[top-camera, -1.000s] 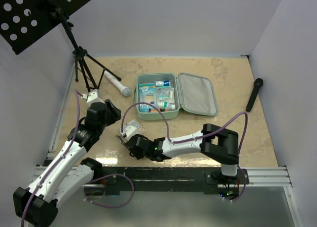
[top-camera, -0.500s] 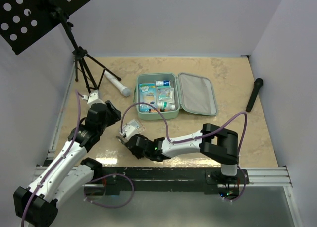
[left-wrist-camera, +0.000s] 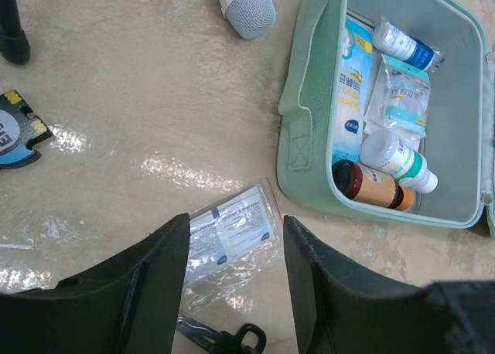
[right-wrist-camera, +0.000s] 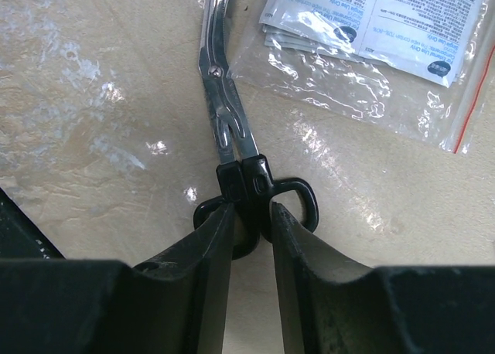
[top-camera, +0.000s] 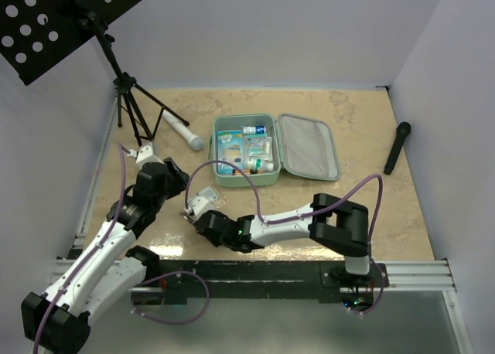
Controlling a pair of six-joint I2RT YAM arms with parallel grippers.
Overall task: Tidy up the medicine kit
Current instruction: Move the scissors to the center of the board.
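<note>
Closes in with the right gripper [right-wrist-camera: 249, 211] on the black handle of the scissors [right-wrist-camera: 230, 114], with blades flat along the table [right-wrist-camera: 85, 99] and pointing past the corner of the bag [right-wrist-camera: 371, 52] of sachets. Reaches right across into the left half to do so. Against a second ago, sits a shade further left and further from the bases in the top view; hardly more than a nudge, and too coarse there to say whether the scissors have slid or lifted. Hangs wide open with the left gripper [left-wrist-camera: 236, 226] over the bag, straddling it from above; has stayed in place. Finds the kit [left-wrist-camera: 308, 99] open at mid-table, just right of the bag, lid flat on its right, with bottles, a box and sachets already inside. Points to a grip still closing on the scissors and no carry yet. Leaves scissors and bag outside the kit, so packing only partly done and the zip not yet closed.
</note>
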